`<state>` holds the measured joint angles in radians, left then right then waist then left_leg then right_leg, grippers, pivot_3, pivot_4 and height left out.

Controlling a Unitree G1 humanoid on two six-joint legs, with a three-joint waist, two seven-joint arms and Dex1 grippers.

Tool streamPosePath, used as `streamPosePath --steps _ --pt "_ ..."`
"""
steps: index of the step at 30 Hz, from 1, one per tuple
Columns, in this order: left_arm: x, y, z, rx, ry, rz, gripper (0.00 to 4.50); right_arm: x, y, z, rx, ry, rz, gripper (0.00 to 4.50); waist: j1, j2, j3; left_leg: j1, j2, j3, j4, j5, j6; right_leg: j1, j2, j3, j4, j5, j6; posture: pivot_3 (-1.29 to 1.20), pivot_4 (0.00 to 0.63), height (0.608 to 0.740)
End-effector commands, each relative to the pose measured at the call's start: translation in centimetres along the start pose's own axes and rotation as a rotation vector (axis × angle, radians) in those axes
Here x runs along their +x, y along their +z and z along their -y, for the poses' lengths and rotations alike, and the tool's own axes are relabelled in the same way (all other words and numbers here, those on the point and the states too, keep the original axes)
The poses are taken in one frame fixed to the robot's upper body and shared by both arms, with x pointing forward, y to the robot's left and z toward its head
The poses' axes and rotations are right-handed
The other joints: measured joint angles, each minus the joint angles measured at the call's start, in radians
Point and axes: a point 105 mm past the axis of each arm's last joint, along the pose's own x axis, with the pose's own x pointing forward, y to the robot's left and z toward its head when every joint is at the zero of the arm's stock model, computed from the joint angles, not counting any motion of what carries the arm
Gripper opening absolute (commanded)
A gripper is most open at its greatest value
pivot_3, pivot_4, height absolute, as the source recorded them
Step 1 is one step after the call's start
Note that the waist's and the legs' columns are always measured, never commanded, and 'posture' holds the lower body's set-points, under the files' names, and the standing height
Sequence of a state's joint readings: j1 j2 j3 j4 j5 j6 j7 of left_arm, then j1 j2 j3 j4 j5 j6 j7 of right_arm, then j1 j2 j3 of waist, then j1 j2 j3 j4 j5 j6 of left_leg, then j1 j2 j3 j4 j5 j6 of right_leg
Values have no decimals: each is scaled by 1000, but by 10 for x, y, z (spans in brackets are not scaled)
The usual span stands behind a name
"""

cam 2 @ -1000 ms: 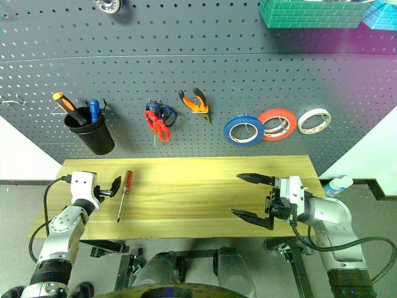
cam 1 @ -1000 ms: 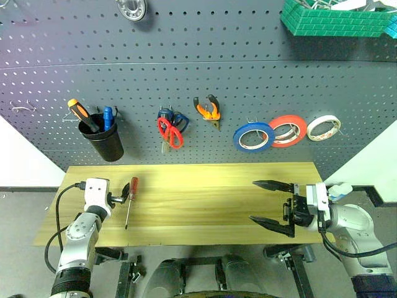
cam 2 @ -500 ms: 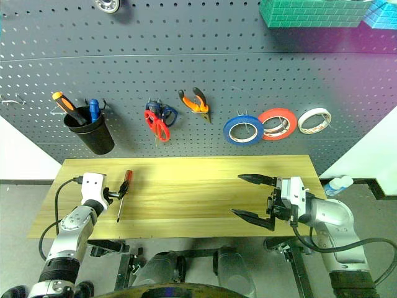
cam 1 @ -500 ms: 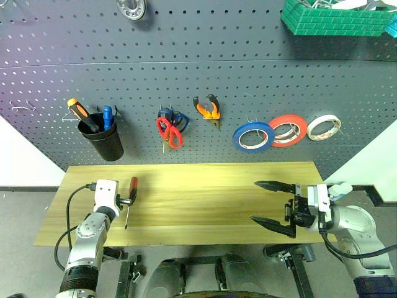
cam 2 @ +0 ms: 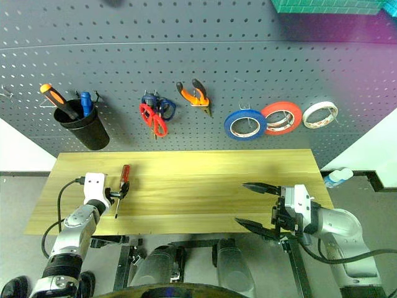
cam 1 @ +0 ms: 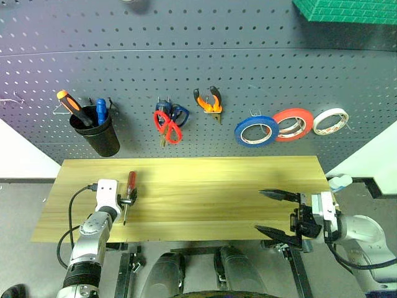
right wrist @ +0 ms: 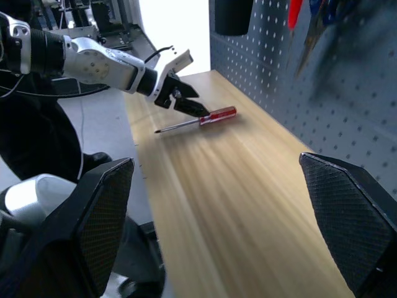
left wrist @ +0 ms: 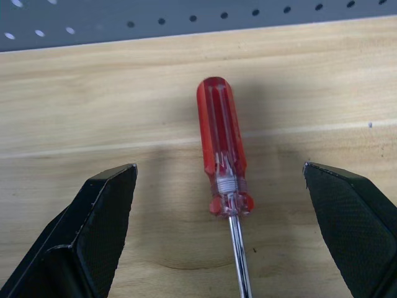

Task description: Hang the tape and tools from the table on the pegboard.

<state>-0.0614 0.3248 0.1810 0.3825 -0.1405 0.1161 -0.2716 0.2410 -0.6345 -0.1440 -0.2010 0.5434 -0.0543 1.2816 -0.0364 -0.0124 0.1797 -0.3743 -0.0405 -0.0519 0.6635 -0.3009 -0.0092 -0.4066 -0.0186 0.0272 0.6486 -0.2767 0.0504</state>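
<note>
On the pegboard (cam 1: 198, 56), a dark grey panel dotted with rows of small holes, a black cup (cam 1: 96, 138) hangs at my left and holds an orange-and-black-handled screwdriver (cam 1: 70, 103) and a blue-handled tool (cam 1: 101, 111), both standing handle-up and leaning. Further along the board hang the red-handled scissors (cam 1: 169, 128) with blue-handled scissors (cam 1: 177, 114) behind them, the orange-and-black pliers (cam 1: 208, 107), then three flat rings side by side: the blue tape (cam 1: 255, 131), a red-orange roll (cam 1: 293, 124) overlapping it, and a smaller white roll (cam 1: 330, 121). A green brick-patterned bin (cam 1: 344, 10) sits at the top edge on my right. The table (cam 1: 205, 192) has a smooth, pale yellowish wooden top with long grain lines. The slim screwdriver (left wrist: 223, 149) lies flat on it near my left end, its fluted clear red handle toward the board and its thin metal shaft toward me. My left gripper (left wrist: 226, 236) has its black textured fingers (left wrist: 93, 230) spread wide on either side of that handle, apart from it. My right gripper (cam 1: 276, 214) hangs over the table's front edge on my right, fingers spread wide, holding nothing.
</note>
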Motion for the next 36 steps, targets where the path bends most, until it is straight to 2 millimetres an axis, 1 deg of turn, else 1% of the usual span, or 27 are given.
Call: streamPosePath --steps 1,6,11,16,20,24,27,31,33,35,36 --pt "-1 9 -6 14 9 23 4489 -3 12 -4 -38 -4 21 4500 0 0 8 0 0 0 0 0 0 0 0 0 0 0 0 -139 219 734" --pt "3 5 -3 15 -3 -4 4489 -8 13 -7 -32 -17 18 4500 -3 -1 24 -1 0 0 -1 0 0 -1 -1 0 0 0 0 -155 230 734" --pt "6 6 -4 20 -4 -4 4489 -10 21 -7 -10 -35 61 4500 -6 -1 36 -1 0 0 -1 0 0 0 -1 0 0 0 0 -163 237 734" --pt "7 7 -4 26 -9 -1 4489 -3 37 -4 5 -55 147 4500 -7 -2 44 -1 0 0 -1 0 0 -1 -1 -1 -1 0 0 -168 242 734" --pt "7 6 -4 29 -10 -5 4489 7 52 -3 -9 -58 210 4500 -8 -3 48 -1 0 0 -1 0 0 -1 -1 -1 -1 0 0 -168 246 734" --pt "8 6 -1 31 -18 -6 4489 14 55 -3 -17 -54 196 4500 -8 -4 53 -2 0 0 -1 0 0 -1 -1 -1 -1 0 0 -171 250 734" --pt "9 5 -2 28 -7 -12 3897 16 61 -3 -24 -56 192 4500 -7 -4 55 -3 0 0 -1 0 0 -2 -1 -1 -2 0 0 -176 252 734" --pt "10 1 -3 22 4 -39 2555 15 65 -4 -31 -59 188 4500 -8 -5 57 -3 0 0 -1 0 0 -3 -1 -1 -2 0 0 -177 252 734" --pt "10 0 -2 9 4 -41 1901 13 64 -5 -31 -62 185 4500 -8 -6 57 -3 0 0 -1 0 0 -3 -1 -1 -2 0 0 -177 252 734" --pt "11 2 -1 9 -4 -37 1112 11 62 -6 -30 -64 182 4500 -7 -6 58 -3 0 0 -1 0 0 -3 -1 -1 -2 0 0 -175 254 734" --pt "12 2 0 10 -8 -38 829 10 60 -7 -28 -63 180 4500 -7 -6 58 -3 0 0 -1 0 0 -3 -1 -1 -2 0 0 -175 254 734"
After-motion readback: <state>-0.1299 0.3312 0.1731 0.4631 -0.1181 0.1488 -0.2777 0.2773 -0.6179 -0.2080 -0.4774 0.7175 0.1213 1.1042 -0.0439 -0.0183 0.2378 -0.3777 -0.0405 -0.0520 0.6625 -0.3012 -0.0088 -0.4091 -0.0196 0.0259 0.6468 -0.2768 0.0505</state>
